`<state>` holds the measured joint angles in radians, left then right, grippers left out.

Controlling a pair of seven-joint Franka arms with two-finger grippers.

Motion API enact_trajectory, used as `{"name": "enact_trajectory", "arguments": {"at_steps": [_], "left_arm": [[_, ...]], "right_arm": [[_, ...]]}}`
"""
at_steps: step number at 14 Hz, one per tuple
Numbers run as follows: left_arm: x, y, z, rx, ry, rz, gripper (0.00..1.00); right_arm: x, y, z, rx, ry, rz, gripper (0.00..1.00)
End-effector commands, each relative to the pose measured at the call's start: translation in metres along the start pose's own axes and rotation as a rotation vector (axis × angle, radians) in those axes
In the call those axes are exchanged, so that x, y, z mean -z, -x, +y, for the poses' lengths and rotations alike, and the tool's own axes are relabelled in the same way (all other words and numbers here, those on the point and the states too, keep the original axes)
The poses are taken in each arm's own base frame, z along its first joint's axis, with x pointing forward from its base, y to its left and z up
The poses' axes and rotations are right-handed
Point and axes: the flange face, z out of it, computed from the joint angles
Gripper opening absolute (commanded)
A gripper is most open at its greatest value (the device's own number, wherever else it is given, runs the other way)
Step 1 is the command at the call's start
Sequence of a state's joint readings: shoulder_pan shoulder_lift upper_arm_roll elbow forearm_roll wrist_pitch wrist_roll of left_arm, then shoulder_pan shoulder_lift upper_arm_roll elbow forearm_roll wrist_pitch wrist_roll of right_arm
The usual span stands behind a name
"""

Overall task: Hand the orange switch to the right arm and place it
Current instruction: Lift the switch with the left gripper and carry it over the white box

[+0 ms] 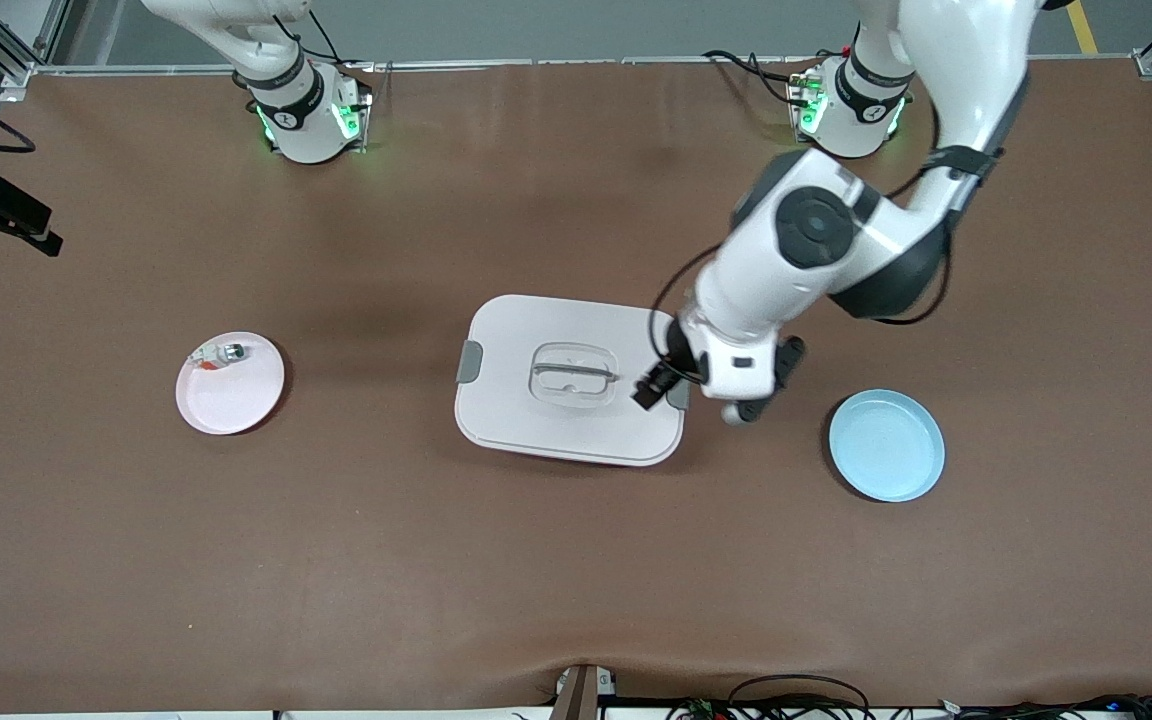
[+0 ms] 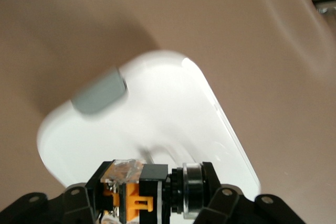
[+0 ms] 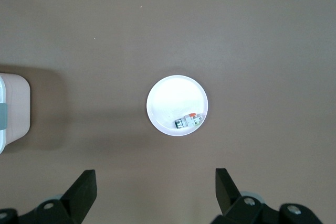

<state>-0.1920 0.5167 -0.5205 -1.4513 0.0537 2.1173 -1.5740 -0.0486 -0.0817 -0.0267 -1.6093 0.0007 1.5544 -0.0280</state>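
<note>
The orange switch [image 2: 137, 198], black-bodied with an orange band and a round cap, lies crosswise between the fingers of my left gripper [image 2: 149, 190]. That gripper is shut on it. In the front view my left gripper [image 1: 652, 388] hangs over the edge of the white lidded box [image 1: 506, 410] at the left arm's end. My right gripper [image 3: 155, 192] is open and holds nothing. It hangs high above the brown table, looking down on the pink plate [image 3: 170, 100]. The front view shows the right hand at its left edge.
A small silver-and-white part with a red bit [image 1: 221, 354] lies on the pink plate [image 1: 226, 400] toward the right arm's end. A light blue plate [image 1: 886, 450] sits toward the left arm's end. The box has a grey latch [image 2: 100, 94] and a handle in its lid.
</note>
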Motion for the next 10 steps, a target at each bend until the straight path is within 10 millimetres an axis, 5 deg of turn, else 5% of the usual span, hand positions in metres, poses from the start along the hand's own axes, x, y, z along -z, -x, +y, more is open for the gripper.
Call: {"name": "enact_trajectory", "arguments": {"at_steps": [1, 5, 8, 10], "left_arm": [[0.007, 0.041, 0.014, 0.129, 0.015, -0.035, 0.00], [0.007, 0.110, 0.026, 0.280, 0.032, -0.091, 0.00], [-0.001, 0.144, 0.037, 0.385, 0.064, -0.175, 0.00], [-0.002, 0.151, 0.043, 0.460, 0.106, -0.247, 0.00]], "right_arm": [[-0.002, -0.008, 0.016, -0.002, 0.030, -0.008, 1.00], [-0.021, -0.020, 0.037, 0.136, 0.032, -0.041, 1.00], [-0.023, -0.019, 0.040, 0.178, 0.032, -0.048, 1.00], [-0.030, -0.023, 0.041, 0.176, 0.029, -0.057, 1.00]]}}
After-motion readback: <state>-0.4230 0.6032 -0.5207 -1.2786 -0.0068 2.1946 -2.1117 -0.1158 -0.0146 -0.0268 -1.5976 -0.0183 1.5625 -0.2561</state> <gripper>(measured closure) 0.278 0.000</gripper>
